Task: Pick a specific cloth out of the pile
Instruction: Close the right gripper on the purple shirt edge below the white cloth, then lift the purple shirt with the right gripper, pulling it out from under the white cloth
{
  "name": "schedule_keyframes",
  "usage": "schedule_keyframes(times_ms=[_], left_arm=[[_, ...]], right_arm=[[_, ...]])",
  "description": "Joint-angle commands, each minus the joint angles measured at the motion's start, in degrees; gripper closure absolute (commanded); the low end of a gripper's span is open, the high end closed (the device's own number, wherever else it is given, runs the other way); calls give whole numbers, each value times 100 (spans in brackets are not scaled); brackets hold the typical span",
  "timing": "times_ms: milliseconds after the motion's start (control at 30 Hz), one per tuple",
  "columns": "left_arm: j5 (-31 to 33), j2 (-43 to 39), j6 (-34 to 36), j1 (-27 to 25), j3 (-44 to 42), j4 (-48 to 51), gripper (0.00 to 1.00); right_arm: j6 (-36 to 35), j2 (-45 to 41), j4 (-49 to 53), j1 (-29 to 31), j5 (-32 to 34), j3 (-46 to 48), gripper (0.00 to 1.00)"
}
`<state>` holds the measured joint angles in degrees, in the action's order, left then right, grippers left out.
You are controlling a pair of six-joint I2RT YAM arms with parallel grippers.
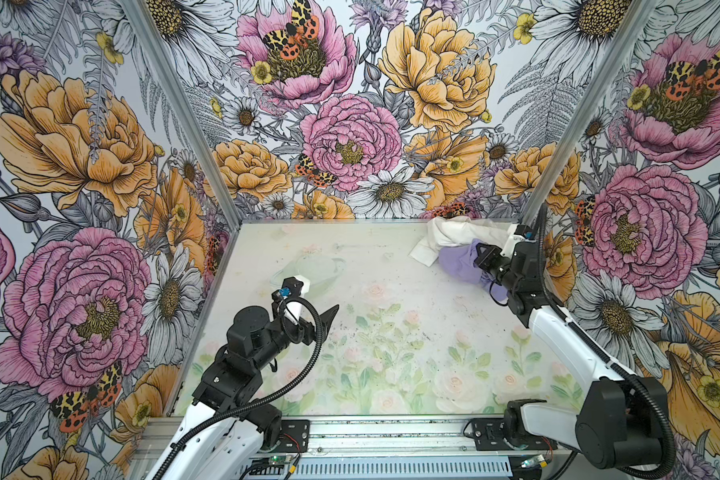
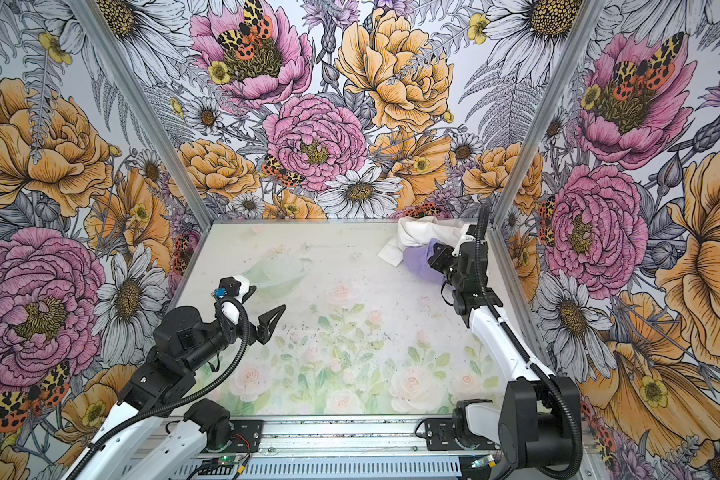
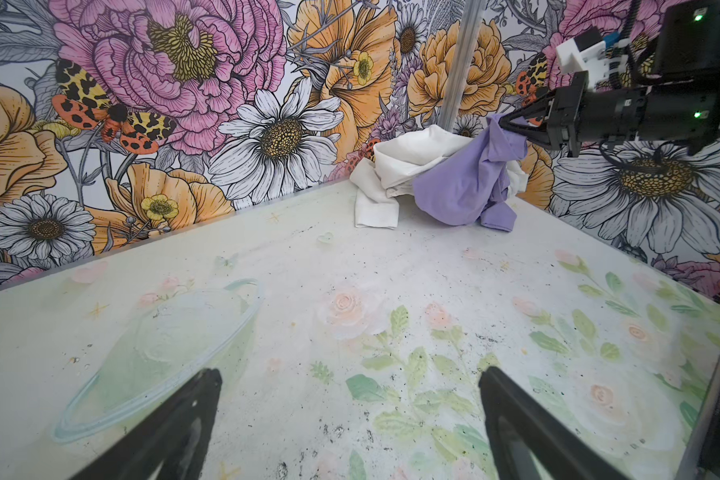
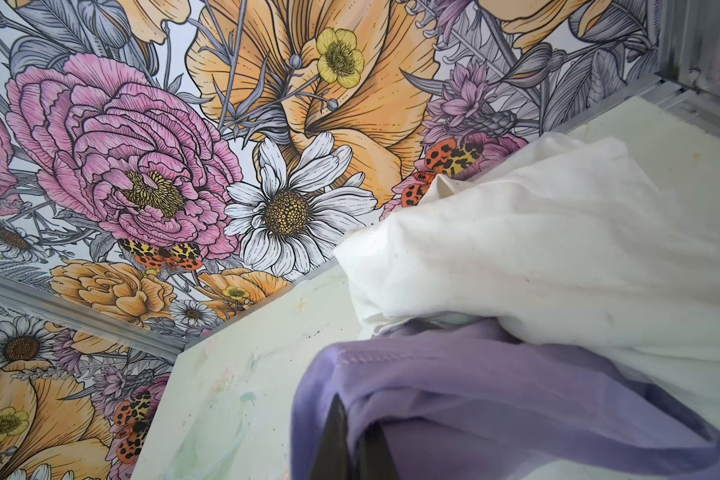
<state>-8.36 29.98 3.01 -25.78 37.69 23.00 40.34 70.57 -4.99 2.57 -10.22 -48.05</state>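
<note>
We see our right tool [image 3: 504, 121] clenched on a raised fold of the lavender cloth [image 3: 460, 189], which drapes against the white pile [image 3: 408, 156] in the far right corner of the bench [image 1: 395, 286]. Our left tool [image 3: 350, 376] hangs released, jaws wide, over the bench's left side, well apart from the pile.

White-shelled arms [image 1: 558, 332], black joints [image 1: 250, 320], ribbed black cables [image 2: 481, 241], black triangular fingers [image 3: 206, 386], small green lights [image 3: 698, 17], white camera mounts [image 1: 303, 286], blue plugs [image 1: 284, 293]
</note>
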Motion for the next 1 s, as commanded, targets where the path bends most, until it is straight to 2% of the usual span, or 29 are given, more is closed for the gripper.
schedule_keyframes(times_ms=[0,967], left_arm=[[108,-87,69,-76,-69,41,1],[149,-146,66,-106,-78,55,1]], right_arm=[[-128,-312,-245,50,-103,-332,100],[-202,-700,-23,277,-268,-1147,100]])
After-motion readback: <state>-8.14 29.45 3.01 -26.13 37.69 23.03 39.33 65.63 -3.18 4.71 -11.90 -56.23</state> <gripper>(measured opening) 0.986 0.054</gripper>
